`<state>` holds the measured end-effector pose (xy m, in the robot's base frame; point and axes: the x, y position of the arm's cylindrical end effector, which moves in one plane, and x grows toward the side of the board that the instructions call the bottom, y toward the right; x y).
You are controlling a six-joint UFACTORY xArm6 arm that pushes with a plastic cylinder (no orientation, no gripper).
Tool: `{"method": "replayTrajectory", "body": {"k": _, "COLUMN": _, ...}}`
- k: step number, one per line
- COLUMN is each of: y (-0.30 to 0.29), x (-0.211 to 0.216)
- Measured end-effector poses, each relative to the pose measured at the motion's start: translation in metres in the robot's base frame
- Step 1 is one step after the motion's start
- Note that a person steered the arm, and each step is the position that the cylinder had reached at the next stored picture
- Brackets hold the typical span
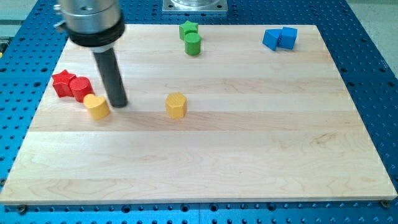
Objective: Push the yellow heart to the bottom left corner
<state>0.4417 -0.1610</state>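
The yellow heart (96, 106) lies on the wooden board (205, 162) at the view's left, about halfway down. My tip (118, 103) stands just to the right of the heart, close to it or touching it. A yellow hexagon block (176, 106) sits near the board's middle, to the right of my tip. A red star (63, 83) and a red round block (81, 88) lie just up and left of the heart.
A green star (188, 28) and a green cylinder (193, 43) sit at the top centre. Two blue blocks (280, 38) lie at the top right. A blue perforated table surrounds the board.
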Motion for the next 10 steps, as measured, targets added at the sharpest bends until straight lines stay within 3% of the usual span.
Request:
{"method": "replayTrajectory", "body": {"k": 1, "y": -0.043, "x": 0.048}}
{"method": "replayTrajectory", "body": {"k": 2, "y": -0.035, "x": 0.090}}
{"method": "replayTrajectory", "body": {"k": 3, "y": -0.037, "x": 0.049}}
{"method": "replayTrajectory", "body": {"k": 4, "y": -0.069, "x": 0.057}}
{"method": "replayTrajectory", "body": {"k": 5, "y": -0.076, "x": 0.097}}
{"method": "replayTrajectory", "body": {"k": 6, "y": -0.061, "x": 0.078}}
{"method": "replayTrajectory", "body": {"k": 7, "y": -0.086, "x": 0.054}}
{"method": "replayTrajectory", "body": {"k": 8, "y": -0.117, "x": 0.083}}
{"method": "replayTrajectory", "body": {"k": 9, "y": -0.090, "x": 0.111}}
{"method": "replayTrajectory", "body": {"k": 10, "y": -0.073, "x": 0.075}}
